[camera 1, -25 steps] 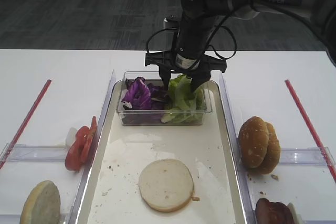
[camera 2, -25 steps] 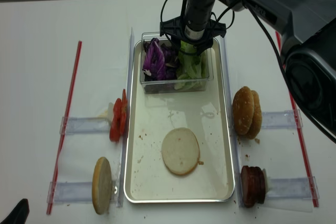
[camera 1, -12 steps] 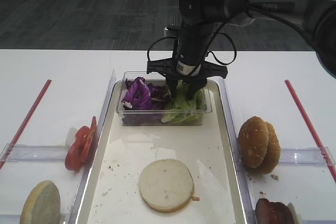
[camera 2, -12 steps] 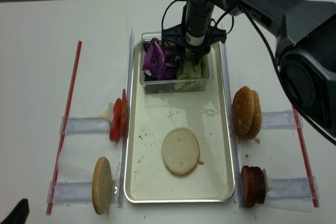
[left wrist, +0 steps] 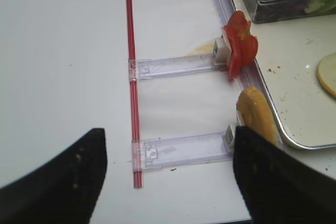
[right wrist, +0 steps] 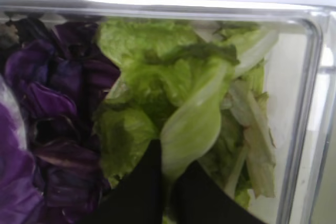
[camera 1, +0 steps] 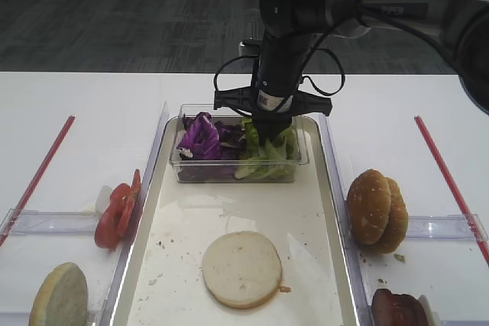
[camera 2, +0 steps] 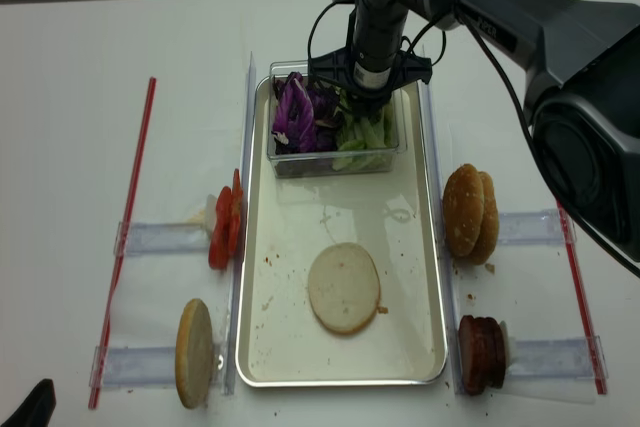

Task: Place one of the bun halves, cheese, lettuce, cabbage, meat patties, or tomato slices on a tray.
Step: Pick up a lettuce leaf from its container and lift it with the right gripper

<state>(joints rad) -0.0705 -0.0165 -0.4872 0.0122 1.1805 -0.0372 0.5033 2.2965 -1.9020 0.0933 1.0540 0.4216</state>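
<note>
My right gripper (camera 1: 269, 129) reaches down into the clear tub (camera 1: 229, 172) at the far end of the tray (camera 1: 229, 204). It is shut on a pale-ribbed lettuce (right wrist: 191, 129) leaf, pinched between the black fingertips (right wrist: 147, 182). Purple cabbage (camera 1: 200, 137) fills the tub's left side. One pale bun half (camera 1: 241, 268) lies flat on the tray. My left gripper (left wrist: 168, 171) hovers open over the bare table left of the tray, holding nothing. No cheese is in view.
Tomato slices (camera 1: 118, 208) and a bun half (camera 1: 59, 295) stand on edge in clear holders left of the tray. Sesame buns (camera 1: 377, 210) and meat patties (camera 1: 399, 309) stand on the right. Red straws (camera 1: 38, 173) lie along both outer sides.
The right gripper has sunk deeper into the tub and its jaws have closed on the lettuce. The left arm has not moved.
</note>
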